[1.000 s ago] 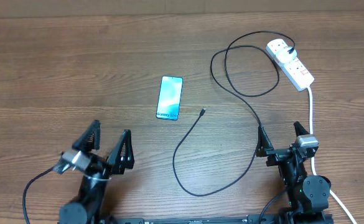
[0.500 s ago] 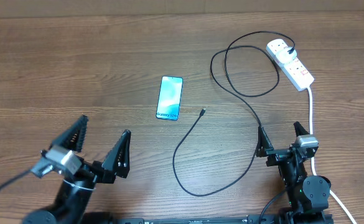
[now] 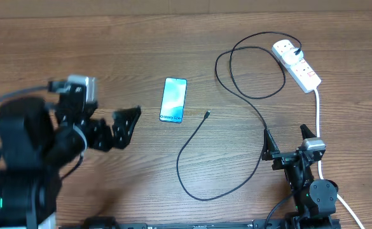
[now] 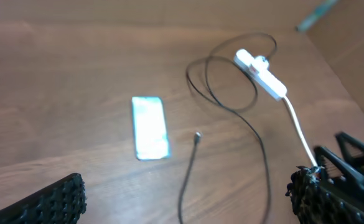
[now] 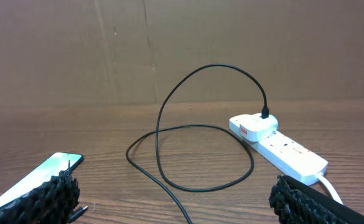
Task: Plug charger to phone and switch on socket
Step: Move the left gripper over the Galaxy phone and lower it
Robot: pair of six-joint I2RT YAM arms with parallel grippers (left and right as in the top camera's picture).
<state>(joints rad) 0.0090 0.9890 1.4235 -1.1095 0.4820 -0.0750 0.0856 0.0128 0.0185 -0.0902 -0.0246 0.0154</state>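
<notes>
Both jaws spread wide and empty above the bench [image 3: 77, 51].
The phone [image 3: 173, 100] lies flat, screen up, near centre; the charger [image 3: 206, 116] tip rests apart from it at its 4 o'clock, its cable looping to the socket [image 3: 298, 65] at 2 o'clock. The left gripper [image 4: 185, 196] hovers at the phone's 8 o'clock, and the right gripper [image 3: 286, 140] at 4 o'clock.

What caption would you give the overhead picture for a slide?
Open left hand hovers near the phone; the charger's free tip lies beside it, far end plugged into the socket.
</notes>
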